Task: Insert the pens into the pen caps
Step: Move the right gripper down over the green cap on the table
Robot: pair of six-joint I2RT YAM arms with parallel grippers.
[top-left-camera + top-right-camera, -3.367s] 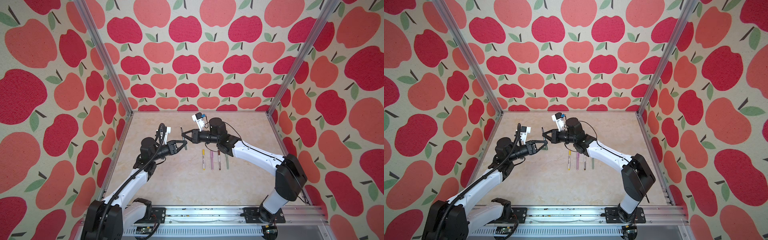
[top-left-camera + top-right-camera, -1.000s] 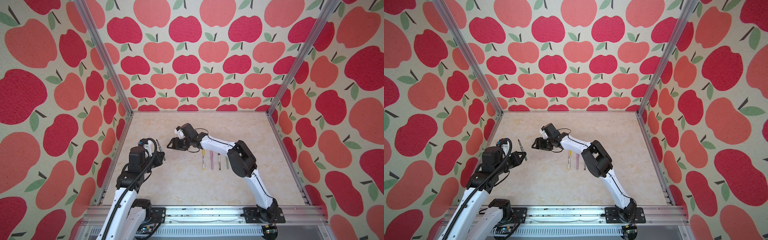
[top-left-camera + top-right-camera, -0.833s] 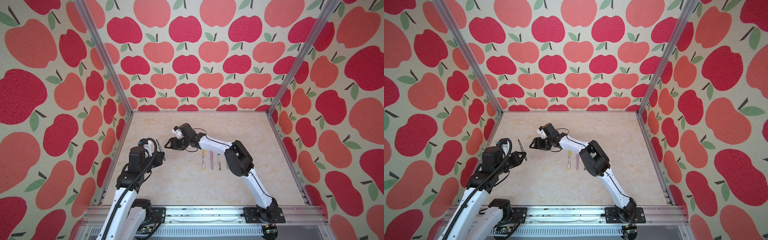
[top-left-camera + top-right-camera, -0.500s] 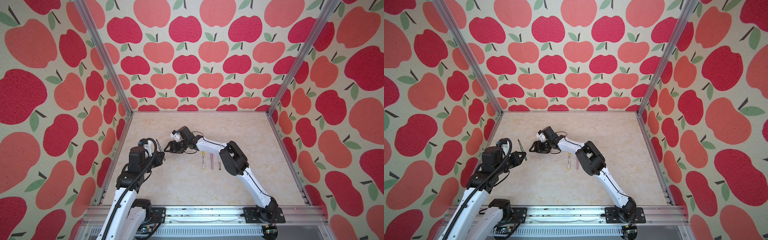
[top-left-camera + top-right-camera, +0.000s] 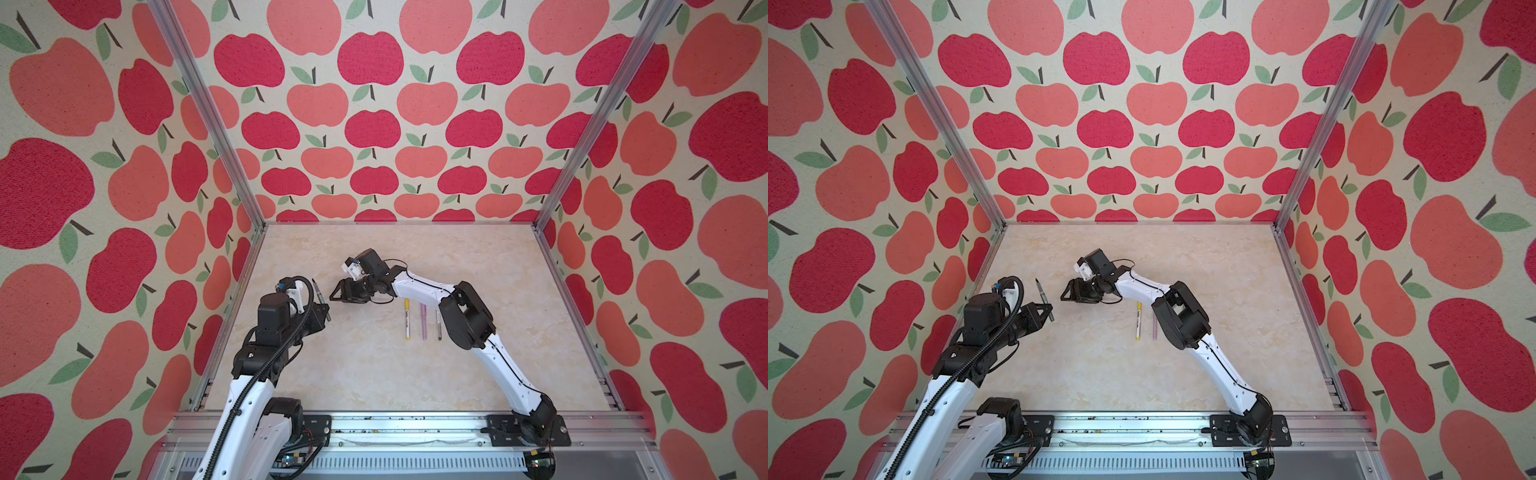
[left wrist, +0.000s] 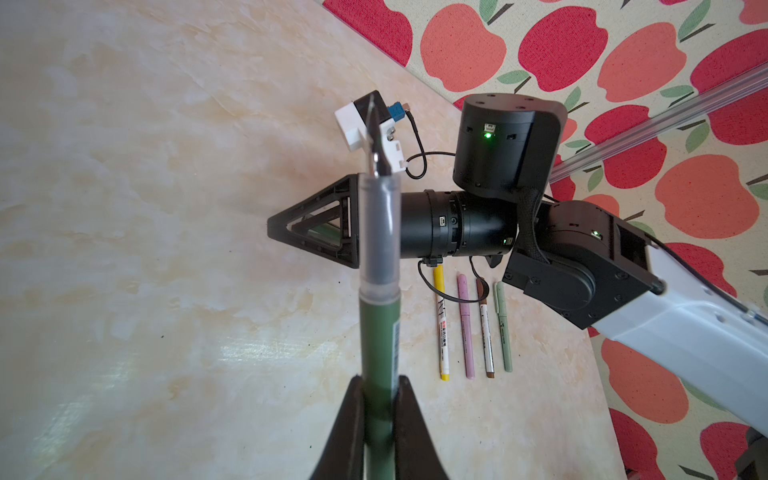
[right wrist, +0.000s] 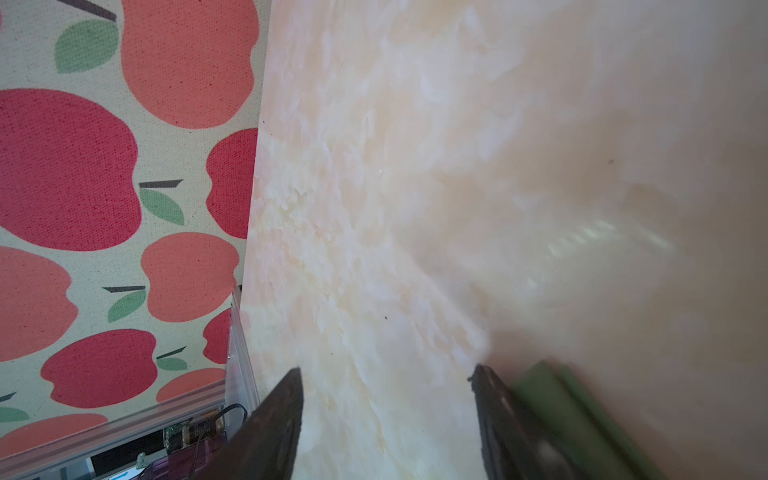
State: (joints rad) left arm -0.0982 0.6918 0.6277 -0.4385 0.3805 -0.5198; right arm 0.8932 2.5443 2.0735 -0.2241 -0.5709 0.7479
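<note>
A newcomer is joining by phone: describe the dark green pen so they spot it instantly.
Start at the marble-patterned table and the arm on its left. The left hand at its end grips the dark green pen. It alone is held off the table, bare tip up; the other pens lie flat in a row.

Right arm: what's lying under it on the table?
A row of four: yellow pen, pink pen, brown pen, pale green pen. In both top views the arm covers the pale green pen.
</note>
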